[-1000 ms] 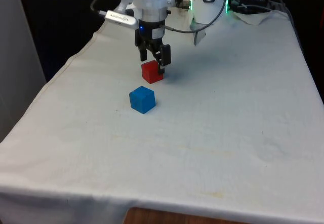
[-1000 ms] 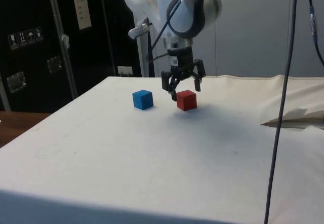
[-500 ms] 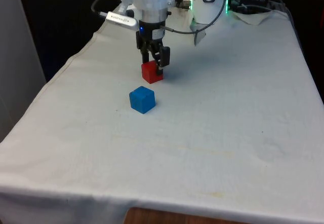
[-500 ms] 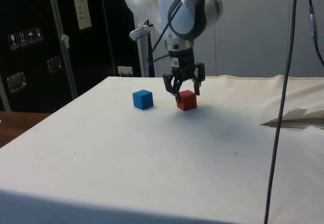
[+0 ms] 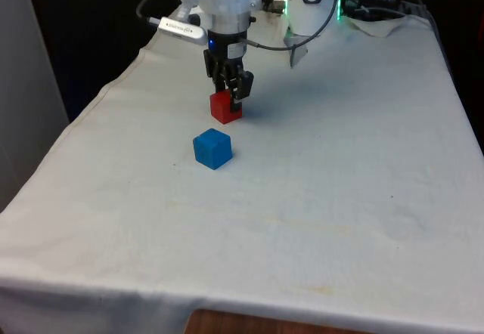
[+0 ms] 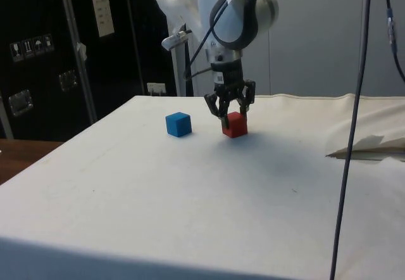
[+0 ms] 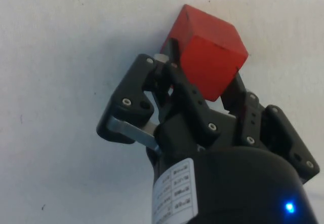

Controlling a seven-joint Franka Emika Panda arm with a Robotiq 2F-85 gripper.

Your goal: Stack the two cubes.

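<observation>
Gripper (image 5: 230,100) clamped on red cube (image 5: 224,108), fingers (image 7: 174,82) pressing opposite faces; you see cube at cloth (image 5: 340,198) level, corner-on to front camera. No long axis: plain, solid red. Blue cube (image 5: 212,149) sits near red, on camera side, apart. Open cloth all round red cube, edges well away.

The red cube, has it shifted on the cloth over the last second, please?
No. The red cube sits just as far behind the blue cube; only the hand closed around it.
</observation>
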